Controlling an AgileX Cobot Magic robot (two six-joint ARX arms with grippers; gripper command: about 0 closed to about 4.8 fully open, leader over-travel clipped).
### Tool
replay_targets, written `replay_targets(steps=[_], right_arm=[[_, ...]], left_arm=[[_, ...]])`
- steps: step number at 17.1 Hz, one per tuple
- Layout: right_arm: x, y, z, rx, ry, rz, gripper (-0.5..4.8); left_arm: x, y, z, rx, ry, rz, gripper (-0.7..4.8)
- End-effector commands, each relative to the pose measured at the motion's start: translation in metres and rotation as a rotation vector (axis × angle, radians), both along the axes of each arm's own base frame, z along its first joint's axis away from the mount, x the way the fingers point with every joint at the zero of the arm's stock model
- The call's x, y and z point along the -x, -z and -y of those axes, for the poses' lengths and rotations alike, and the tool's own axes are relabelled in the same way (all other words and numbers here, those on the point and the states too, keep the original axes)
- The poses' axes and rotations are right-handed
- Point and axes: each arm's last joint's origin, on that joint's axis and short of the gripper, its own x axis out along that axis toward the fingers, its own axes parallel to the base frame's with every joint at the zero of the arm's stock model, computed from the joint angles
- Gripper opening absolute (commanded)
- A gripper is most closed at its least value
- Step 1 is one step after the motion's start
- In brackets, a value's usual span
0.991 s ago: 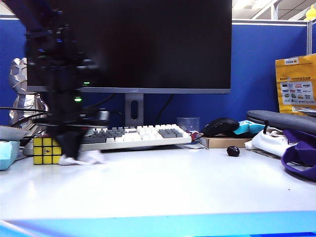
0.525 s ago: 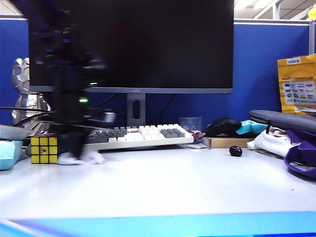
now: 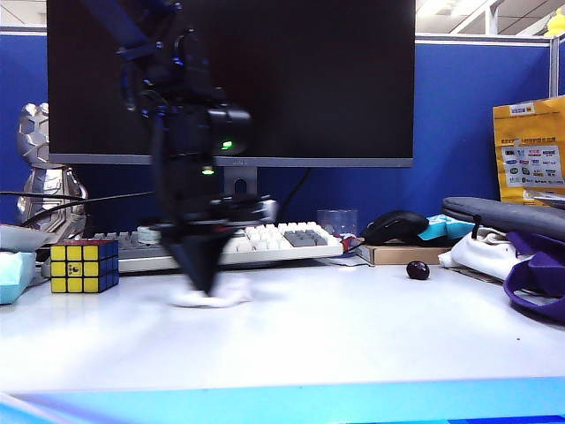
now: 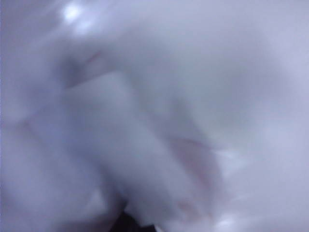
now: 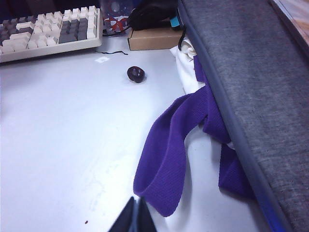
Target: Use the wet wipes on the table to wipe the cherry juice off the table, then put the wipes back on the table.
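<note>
Where the left claw (image 3: 205, 287) presses down clenched on the wet wipes (image 3: 214, 295), the sheet lies crumpled on the white bench (image 3: 353, 336), just before the keyboard (image 3: 282, 240). A cherry (image 3: 418, 270) sits well apart. The right claw (image 5: 134, 218), pinched shut, hovers near purple straps (image 5: 166, 150). Blue partitions (image 3: 468, 124) stand behind.

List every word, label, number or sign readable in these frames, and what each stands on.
No text can be read with certainty.
Yellow package against the partition on the right: a header line and rows of small logos, too small and blurred to read.
Keyboard: key legends too small to read.
Rubik's cube: a dark mark on its centre yellow tile, not legible.
Left wrist view: only the blurred white wet wipes, no writing.
</note>
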Motion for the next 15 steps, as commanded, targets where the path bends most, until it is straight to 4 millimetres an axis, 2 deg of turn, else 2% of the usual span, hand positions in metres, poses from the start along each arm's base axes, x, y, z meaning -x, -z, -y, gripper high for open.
replay_targets(steps=[1,3,6,8,10,13,15], right_arm=[[0.0,0.0,0.0,0.001,-0.003,0.005,0.0],[0.0,0.0,0.0,0.001,-0.003,0.005,-0.01],[0.0,0.0,0.0,0.001,-0.003,0.005,0.0],[0.0,0.0,0.0,0.001,-0.003,0.005,0.0],[0.0,0.0,0.0,0.001,-0.003,0.005,0.0],[0.0,0.0,0.0,0.001,-0.003,0.005,0.0],[0.0,0.0,0.0,0.001,-0.003,0.005,0.0]], left_arm=[[-0.012,0.004,-0.032,-0.166,-0.119,0.041,-0.05],[-0.026,0.003,-0.053,-0.125,-0.203,0.076,-0.05],[-0.035,0.001,-0.054,0.0,-0.204,0.103,-0.05],[-0.031,0.0,-0.031,0.169,-0.171,0.079,-0.05],[-0.02,-0.001,-0.004,0.232,-0.093,0.048,-0.05],[0.017,-0.001,0.051,0.336,0.08,-0.081,-0.05],[0.039,0.001,0.067,0.283,0.159,-0.154,-0.05]])
